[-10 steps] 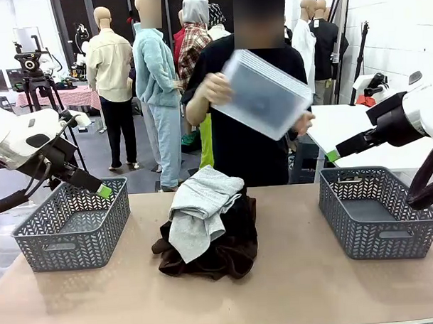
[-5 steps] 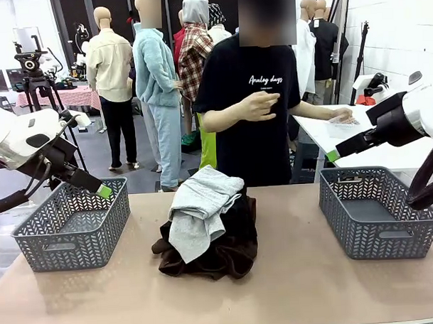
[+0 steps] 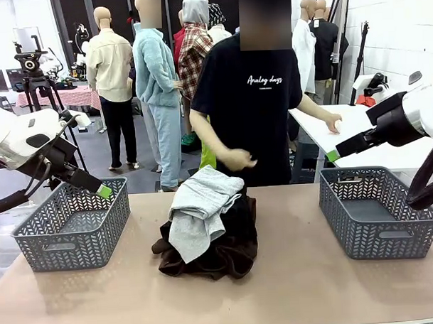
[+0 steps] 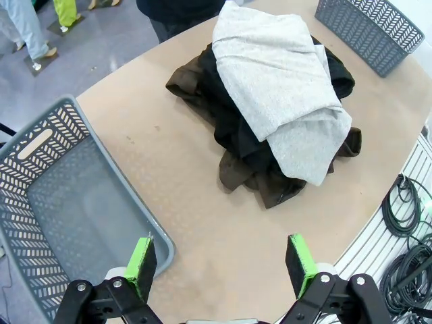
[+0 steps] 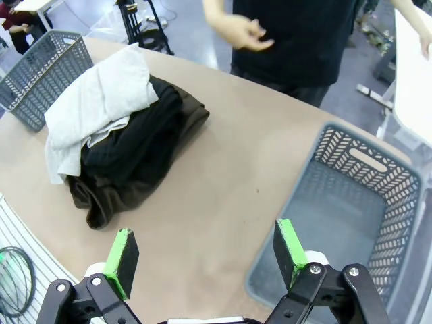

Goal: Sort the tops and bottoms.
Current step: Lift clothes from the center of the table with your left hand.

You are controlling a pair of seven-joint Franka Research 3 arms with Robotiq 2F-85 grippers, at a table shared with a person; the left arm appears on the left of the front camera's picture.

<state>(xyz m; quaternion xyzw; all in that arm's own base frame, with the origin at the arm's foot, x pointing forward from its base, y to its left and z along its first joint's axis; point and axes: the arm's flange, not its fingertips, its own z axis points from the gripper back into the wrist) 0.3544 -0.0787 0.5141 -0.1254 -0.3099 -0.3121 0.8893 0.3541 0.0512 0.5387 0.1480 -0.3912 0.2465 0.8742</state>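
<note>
Midway between the gaping left pincer (image 4: 219, 264) and gaping right pincer (image 5: 206, 260), tops (image 3: 201, 204) cover bottoms (image 3: 230, 252).

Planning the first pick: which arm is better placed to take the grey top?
Probably left: the grey top drapes down the pile's left side, and the left gripper, open, hangs lower and seems nearer than the right gripper.
</note>
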